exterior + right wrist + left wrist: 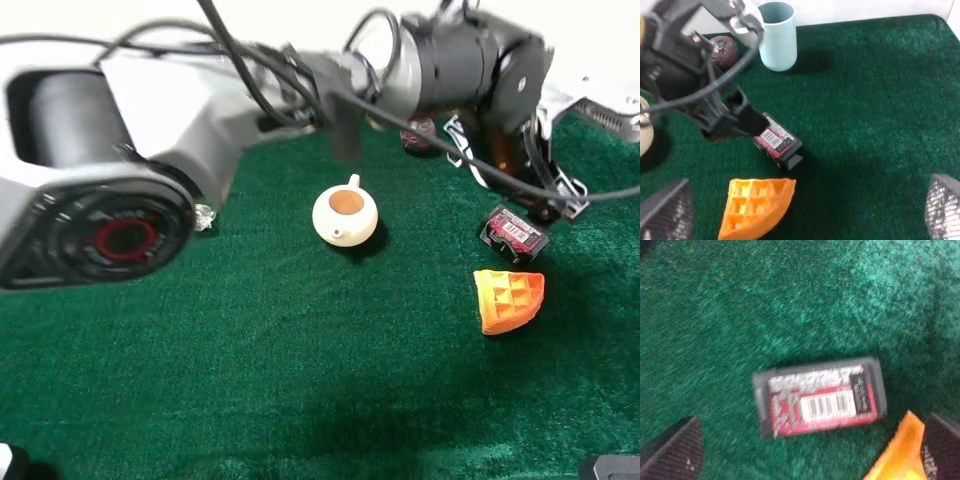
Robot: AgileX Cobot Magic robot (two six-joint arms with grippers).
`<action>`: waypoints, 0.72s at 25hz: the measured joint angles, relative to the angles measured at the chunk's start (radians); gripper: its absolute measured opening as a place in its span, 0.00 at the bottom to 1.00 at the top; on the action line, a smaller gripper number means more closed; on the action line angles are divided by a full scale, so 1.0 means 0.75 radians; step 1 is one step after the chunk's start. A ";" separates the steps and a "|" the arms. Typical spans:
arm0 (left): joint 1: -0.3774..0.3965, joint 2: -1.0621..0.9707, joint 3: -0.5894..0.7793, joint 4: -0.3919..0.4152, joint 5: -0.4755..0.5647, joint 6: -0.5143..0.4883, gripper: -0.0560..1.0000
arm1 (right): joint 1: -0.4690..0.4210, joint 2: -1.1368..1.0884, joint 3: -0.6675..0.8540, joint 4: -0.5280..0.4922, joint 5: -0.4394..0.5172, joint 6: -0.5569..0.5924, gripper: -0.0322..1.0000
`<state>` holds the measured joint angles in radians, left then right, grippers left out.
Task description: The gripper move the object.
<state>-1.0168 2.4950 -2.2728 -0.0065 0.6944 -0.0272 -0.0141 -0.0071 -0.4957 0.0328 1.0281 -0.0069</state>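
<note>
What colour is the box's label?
Pinkish red with a white barcode patch, on a black box. Shows best in the left wrist view.

Black box (819,396) printed red and white, orange waffle (509,299), green cloth (250,330).

Setting: a robot-manipulation lab bench, not a home or shop.

Evidence:
- A green felt-like mat (250,350) serves as the work surface.
- A grey and black robot arm (200,130) trailing loose black cables (250,80) reaches over the mat behind the cream teapot (345,216).
- Unrelated props lie apart from one another around the teapot:
  - an orange waffle-shaped wedge (509,299) and a small black printed box (513,233) to its right;
  - a dark red ball (722,50) and a pale blue cup (777,35) beyond it, on its right.
</note>
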 joint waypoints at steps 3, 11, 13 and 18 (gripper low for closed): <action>0.017 -0.054 -0.001 0.009 0.120 0.000 0.88 | 0.000 0.000 0.000 0.000 0.000 0.000 0.70; 0.078 -0.198 -0.005 0.000 0.451 -0.002 0.88 | 0.000 0.000 0.000 0.000 0.000 0.000 0.70; 0.086 -0.214 -0.005 0.000 0.489 -0.002 0.88 | 0.000 0.000 0.000 0.000 0.000 0.000 0.70; 0.118 -0.294 -0.009 0.000 0.631 -0.004 0.88 | 0.000 0.000 0.000 0.000 0.000 0.000 0.70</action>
<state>-0.9284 2.2742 -2.2799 -0.0068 1.1674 -0.0299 -0.0141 -0.0071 -0.4957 0.0328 1.0281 -0.0069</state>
